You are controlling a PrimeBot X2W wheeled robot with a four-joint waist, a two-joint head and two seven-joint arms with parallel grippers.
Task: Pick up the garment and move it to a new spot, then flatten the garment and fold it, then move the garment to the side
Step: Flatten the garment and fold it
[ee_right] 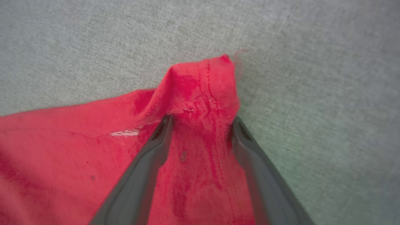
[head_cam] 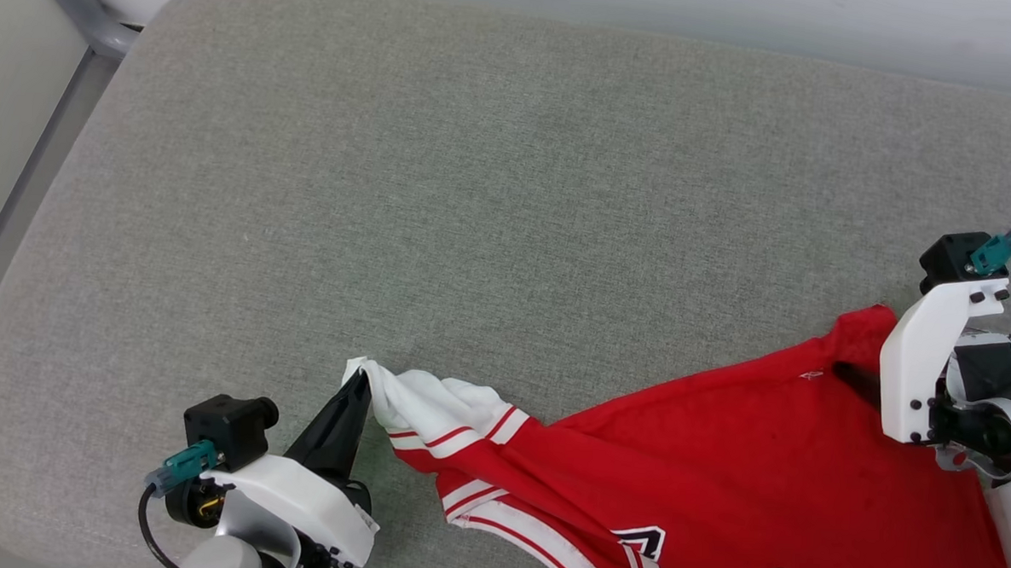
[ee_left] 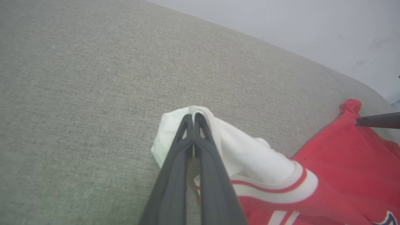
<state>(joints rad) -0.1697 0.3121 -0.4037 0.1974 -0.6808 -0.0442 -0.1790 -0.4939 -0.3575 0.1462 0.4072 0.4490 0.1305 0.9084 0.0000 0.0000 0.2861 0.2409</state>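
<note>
The garment (head_cam: 721,430), red with white striped sleeves, lies spread across the near right of the grey cushion (head_cam: 475,189). My left gripper (head_cam: 363,384) is shut on the bunched white sleeve (head_cam: 432,409), pinching its tip. In the left wrist view the left gripper (ee_left: 193,115) has the sleeve (ee_left: 243,150) folded over its closed tips. My right gripper (head_cam: 851,376) is at the garment's far red corner. In the right wrist view the right gripper (ee_right: 201,120) is open, its fingers straddling a raised peak of the garment (ee_right: 62,150), one at each side. Black lettering shows at the bottom edge.
The cushion stretches wide to the far and left sides, with a rounded corner at the far left. A grey metal frame (head_cam: 82,18) and a pale wall run beyond its edges. One right finger (ee_left: 375,120) reaches into the left wrist view.
</note>
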